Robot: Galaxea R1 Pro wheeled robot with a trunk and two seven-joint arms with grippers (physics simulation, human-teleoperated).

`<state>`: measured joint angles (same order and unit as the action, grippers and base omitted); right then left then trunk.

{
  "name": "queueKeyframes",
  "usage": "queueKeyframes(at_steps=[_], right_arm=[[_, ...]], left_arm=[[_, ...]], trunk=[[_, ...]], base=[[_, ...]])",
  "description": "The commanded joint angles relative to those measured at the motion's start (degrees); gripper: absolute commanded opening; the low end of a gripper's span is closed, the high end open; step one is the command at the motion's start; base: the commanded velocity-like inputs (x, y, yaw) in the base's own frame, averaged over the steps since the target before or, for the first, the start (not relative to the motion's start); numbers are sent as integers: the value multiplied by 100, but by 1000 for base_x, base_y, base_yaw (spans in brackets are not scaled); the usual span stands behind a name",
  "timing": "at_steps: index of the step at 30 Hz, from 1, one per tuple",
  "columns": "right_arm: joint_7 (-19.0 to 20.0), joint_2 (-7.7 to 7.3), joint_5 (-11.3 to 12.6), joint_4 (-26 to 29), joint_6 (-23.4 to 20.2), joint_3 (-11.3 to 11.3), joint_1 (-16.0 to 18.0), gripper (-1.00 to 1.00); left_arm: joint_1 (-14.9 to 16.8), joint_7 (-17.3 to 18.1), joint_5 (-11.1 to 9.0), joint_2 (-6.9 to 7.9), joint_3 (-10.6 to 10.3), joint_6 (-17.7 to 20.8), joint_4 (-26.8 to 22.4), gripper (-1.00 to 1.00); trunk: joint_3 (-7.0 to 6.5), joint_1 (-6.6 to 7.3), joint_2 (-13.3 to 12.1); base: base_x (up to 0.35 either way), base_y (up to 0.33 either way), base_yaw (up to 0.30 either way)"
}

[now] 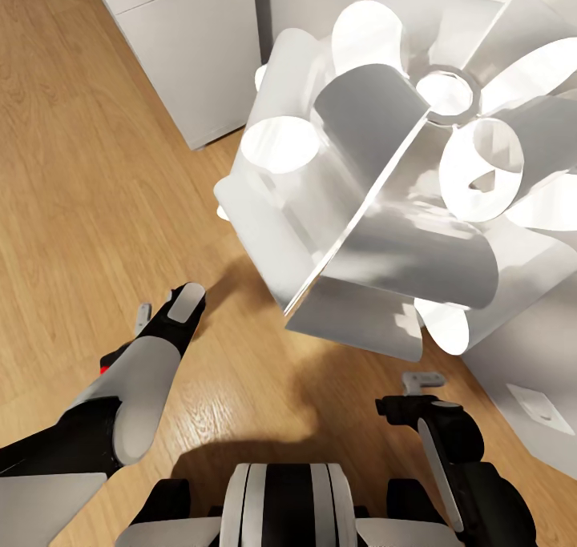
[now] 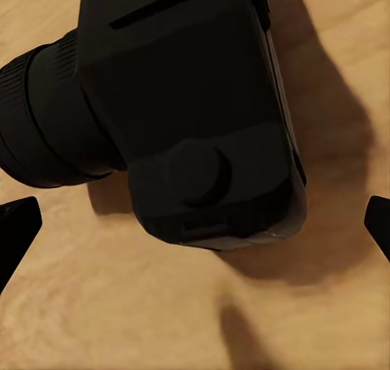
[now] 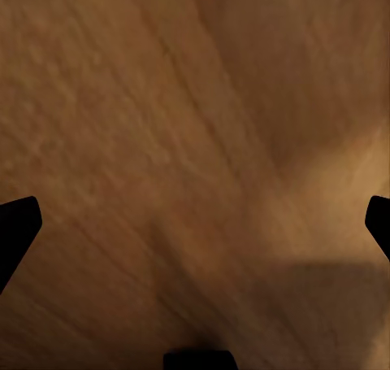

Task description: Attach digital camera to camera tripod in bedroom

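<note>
Though unclasped, digital camera [image 2: 183, 114] between left pincer [image 2: 195, 224] tips.

A light wooden floor [image 1: 96, 170] of long planks was seen beneath the robot. On it, in the left wrist view, the digital camera [image 2: 187, 110] was laid, black and boxy, with its lens barrel pointing sideways and a dark shadow cast beside it on the boards. A white cabinet [image 1: 192, 50] was stood on the same floor, near a white petal lamp [image 1: 385, 178] whose shadow was thrown across the planks.
</note>
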<state>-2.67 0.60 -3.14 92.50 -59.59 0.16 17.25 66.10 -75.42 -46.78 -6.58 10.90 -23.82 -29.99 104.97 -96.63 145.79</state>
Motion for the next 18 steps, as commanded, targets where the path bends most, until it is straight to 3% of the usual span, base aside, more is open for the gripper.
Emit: queueKeyframes(at_steps=[1, 18], right_arm=[[4, 2, -29, 5, -27, 2, 3, 100], [4, -2, -30, 5, -27, 2, 5, 100]], left_arm=[[1, 3, -7, -4, 21, -26, -7, 100], [-1, 14, -6, -2, 18, -26, -7, 100]], trunk=[[3, 1, 1], [3, 1, 1]], base=[[0, 0, 0], [0, 0, 0]])
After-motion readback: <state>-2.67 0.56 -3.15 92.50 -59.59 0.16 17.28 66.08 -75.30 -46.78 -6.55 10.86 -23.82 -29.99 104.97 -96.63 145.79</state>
